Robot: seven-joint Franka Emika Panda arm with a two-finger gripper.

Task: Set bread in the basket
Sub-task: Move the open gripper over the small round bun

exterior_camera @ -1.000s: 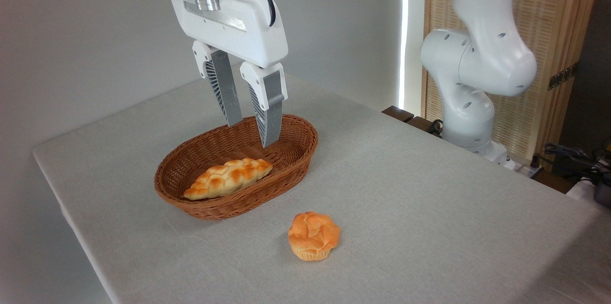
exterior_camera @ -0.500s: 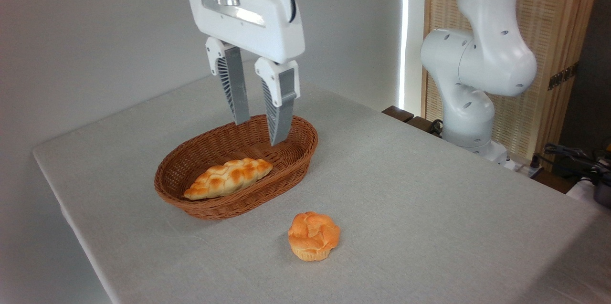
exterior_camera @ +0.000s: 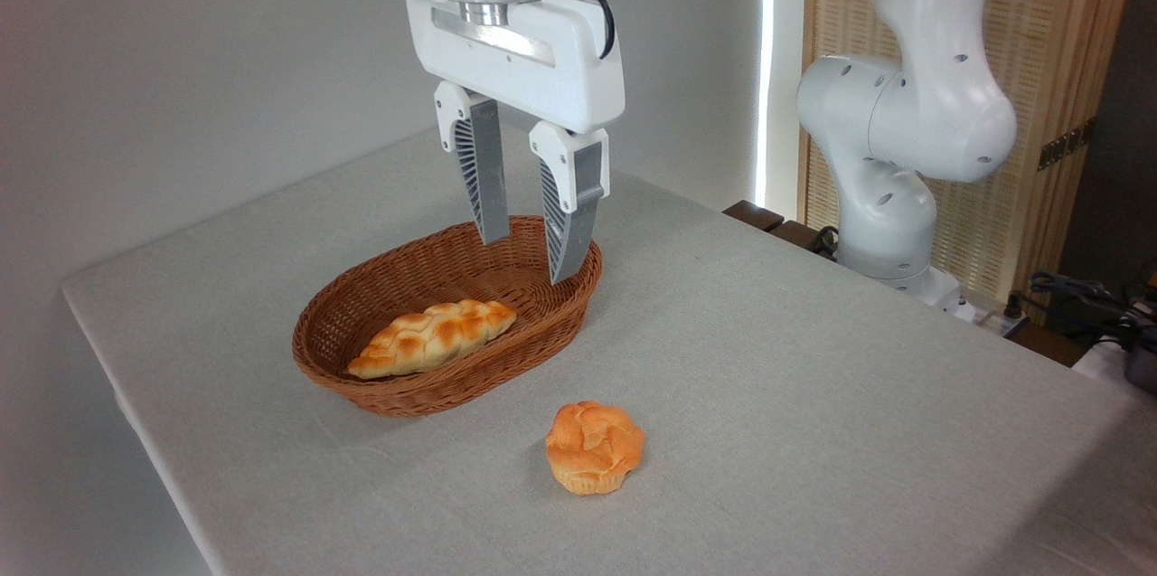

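Hung the gripper (exterior_camera: 529, 259) empty, fingers parted, over the basket (exterior_camera: 398, 395). Best centred above the round bun (exterior_camera: 593, 447) at 5 o'clock before descending.

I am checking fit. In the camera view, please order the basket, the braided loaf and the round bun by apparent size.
1. basket
2. braided loaf
3. round bun, though it lies nearer the camera.

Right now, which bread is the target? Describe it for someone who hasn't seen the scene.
Start at the wicker basket on the grey table. The bread sits alone on the cloth just in front of it, to the right. It's small, round and muffin-shaped, unlike the long braided loaf inside the basket.
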